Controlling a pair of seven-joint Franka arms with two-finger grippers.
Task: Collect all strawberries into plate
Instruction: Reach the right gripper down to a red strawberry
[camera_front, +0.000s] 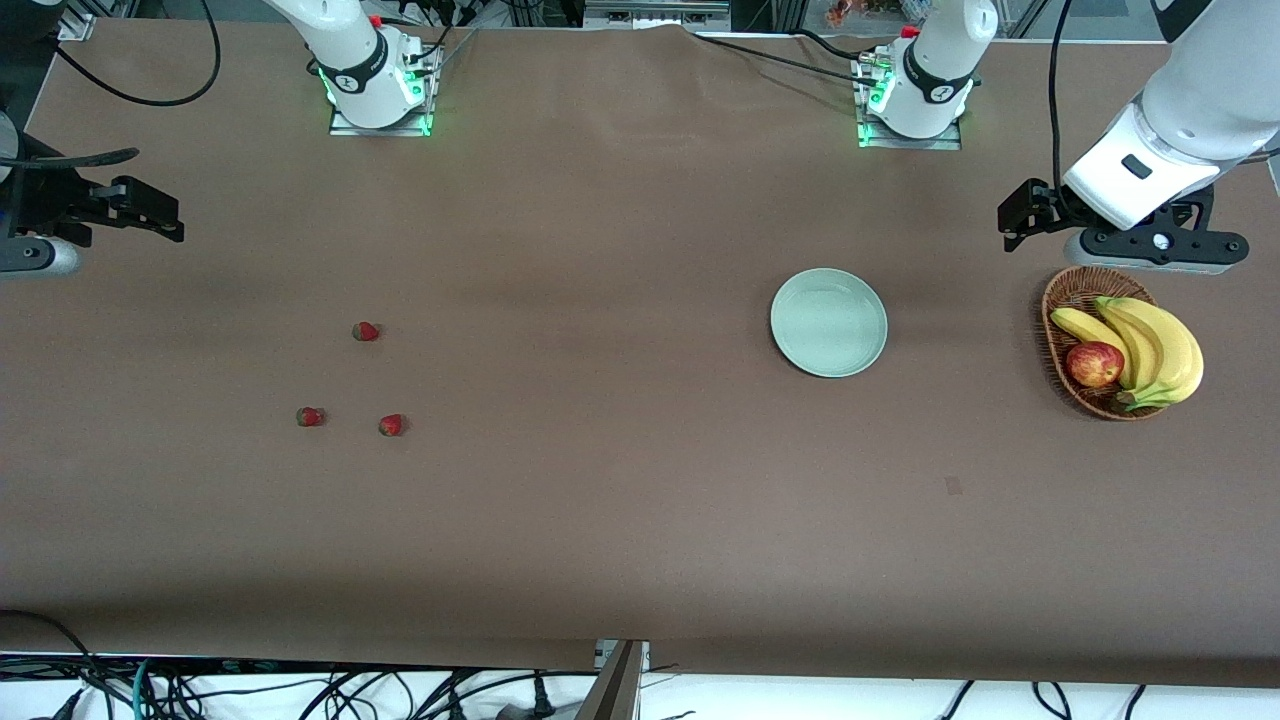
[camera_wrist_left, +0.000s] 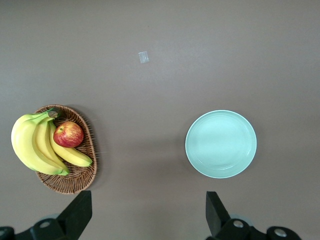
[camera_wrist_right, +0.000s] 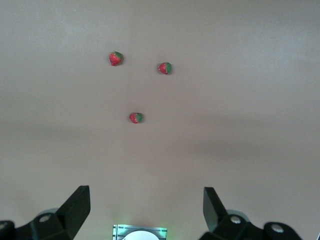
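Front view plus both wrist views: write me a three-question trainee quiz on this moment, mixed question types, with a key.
1. True or false: the plate already holds a strawberry.
2. Multiple choice: the three strawberries lie
A. in the basket
B. on the table toward the right arm's end
C. on the plate
3. Fill in: in the basket, beside the bananas, sits a red ____.

Key
1. False; the plate is empty.
2. B; all three are on the bare table, apart from each other.
3. apple.
Both the left pincer and right pincer are open and hold nothing.
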